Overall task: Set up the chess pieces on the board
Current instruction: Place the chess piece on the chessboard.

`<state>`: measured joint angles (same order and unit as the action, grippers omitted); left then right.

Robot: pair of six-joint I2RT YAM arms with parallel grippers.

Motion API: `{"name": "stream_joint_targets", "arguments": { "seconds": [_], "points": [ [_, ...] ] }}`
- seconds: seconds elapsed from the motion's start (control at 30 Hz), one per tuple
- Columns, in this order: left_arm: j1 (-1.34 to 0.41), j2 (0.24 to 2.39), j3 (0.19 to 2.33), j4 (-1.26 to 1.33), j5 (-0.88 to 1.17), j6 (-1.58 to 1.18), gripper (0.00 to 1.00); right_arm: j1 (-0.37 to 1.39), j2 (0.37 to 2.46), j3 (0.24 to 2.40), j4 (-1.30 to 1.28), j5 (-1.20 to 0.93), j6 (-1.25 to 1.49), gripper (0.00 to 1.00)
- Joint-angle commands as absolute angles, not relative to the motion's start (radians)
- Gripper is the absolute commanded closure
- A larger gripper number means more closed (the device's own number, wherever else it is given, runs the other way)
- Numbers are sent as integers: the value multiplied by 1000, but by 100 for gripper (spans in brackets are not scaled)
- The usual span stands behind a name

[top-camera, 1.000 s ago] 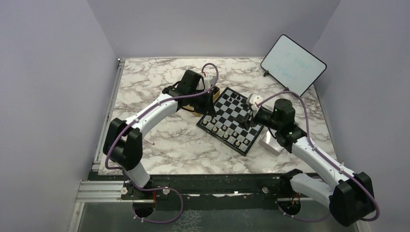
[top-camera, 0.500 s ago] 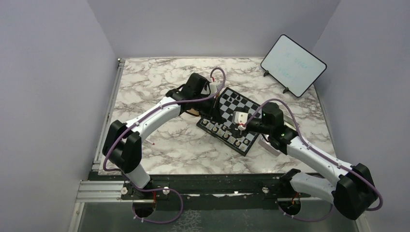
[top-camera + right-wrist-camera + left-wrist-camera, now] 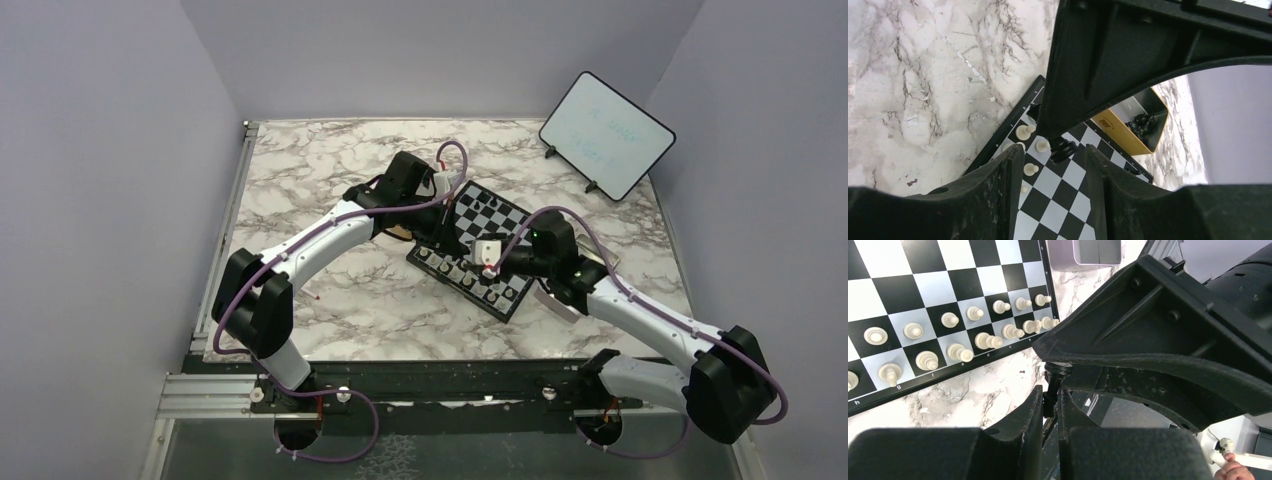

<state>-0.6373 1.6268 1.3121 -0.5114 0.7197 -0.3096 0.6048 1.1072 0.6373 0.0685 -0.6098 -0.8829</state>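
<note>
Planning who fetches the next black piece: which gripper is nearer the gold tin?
Left. The left gripper, jaws shut on a black piece, hangs close by the gold tin near the board corner; the right gripper is farther, over the pale pieces.

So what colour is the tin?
The tin is gold outside, grey inside; clearest in right wrist view.

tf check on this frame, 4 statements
1. Pale pieces stand in two rows along one edge of the board. True.
2. The left jaws are open and empty. False: they are shut on a black piece.
3. The gold tin holds black pieces. True.
4. The white tablet lies flat on the board. False: it stands propped at the table's far right corner, off the board.
</note>
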Motion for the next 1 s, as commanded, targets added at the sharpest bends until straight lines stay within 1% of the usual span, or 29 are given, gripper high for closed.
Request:
{"name": "stream_joint_targets", "arguments": {
  "seconds": [0.0, 0.17, 0.4, 0.53, 0.67, 0.8, 0.87, 0.9, 0.97],
  "points": [
    [-643, 1613, 1315, -497, 755, -311, 92, 622, 1125, 673, 51, -587, -923, 49],
    [-643, 1602, 1307, -497, 746, -314, 92, 632, 1135, 665, 68, -604, -926, 58],
    [-643, 1603, 1307, -498, 743, -323, 92, 651, 1143, 668, 74, -579, -916, 53],
    [-642, 1605, 1310, -498, 738, -325, 92, 660, 1144, 676, 71, -574, -913, 54],
    [-643, 1605, 1308, -499, 733, -329, 92, 665, 1147, 679, 64, -578, -916, 63],
    [-643, 1597, 1317, -504, 715, -333, 89, 668, 1149, 670, 68, -586, -907, 77],
    [-641, 1588, 1327, -504, 693, -342, 83, 668, 1149, 659, 86, -571, -868, 83],
    [-639, 1580, 1334, -504, 679, -347, 78, 668, 1150, 654, 98, -561, -842, 84],
    [-632, 1563, 1346, -500, 640, -363, 74, 667, 1150, 647, 136, -535, -776, 85]
  ]
}}
